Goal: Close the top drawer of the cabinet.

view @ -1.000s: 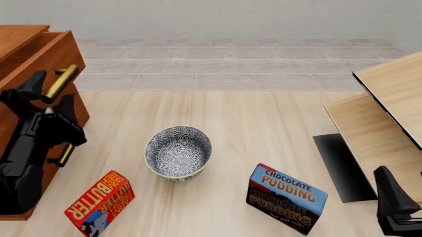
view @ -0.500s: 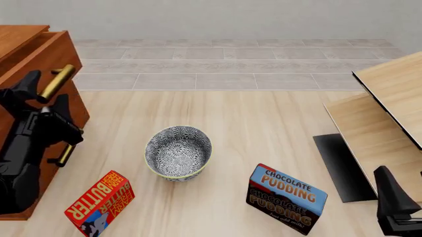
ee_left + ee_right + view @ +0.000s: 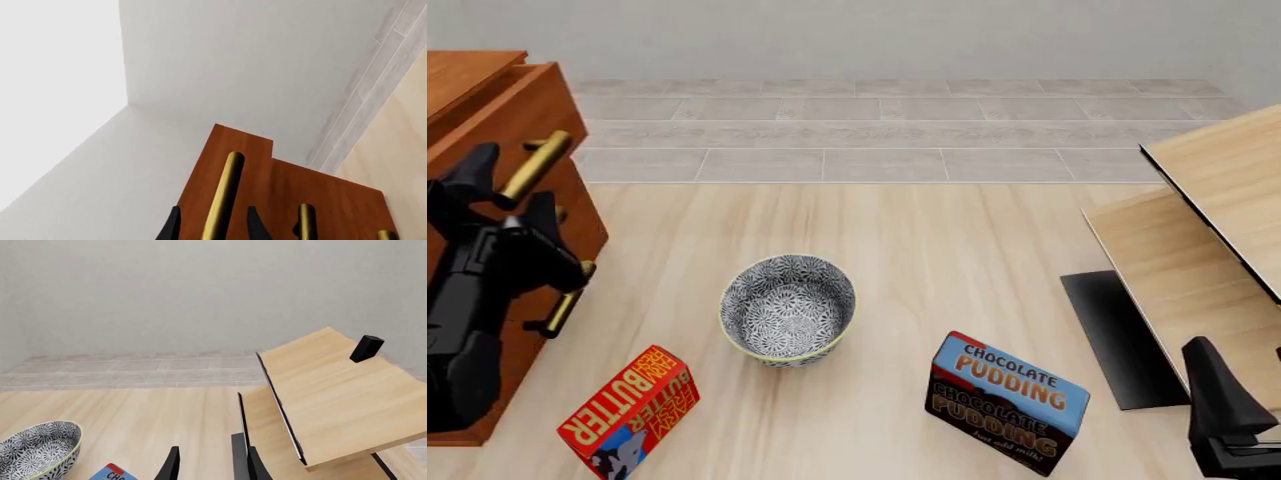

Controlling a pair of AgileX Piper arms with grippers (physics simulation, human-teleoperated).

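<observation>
Left claw [image 3: 510, 200] straddles top drawer [image 3: 501, 120] handle [image 3: 222, 197], open; handle runs lengthwise.

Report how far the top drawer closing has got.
Done: the left gripper has reached the top drawer, its fingers either side of the brass handle.
In hand: pushing the drawer in; it sticks out a little from the cabinet.
Left: seat it flush. The right gripper is idle, open, near the pale wood furniture.
</observation>
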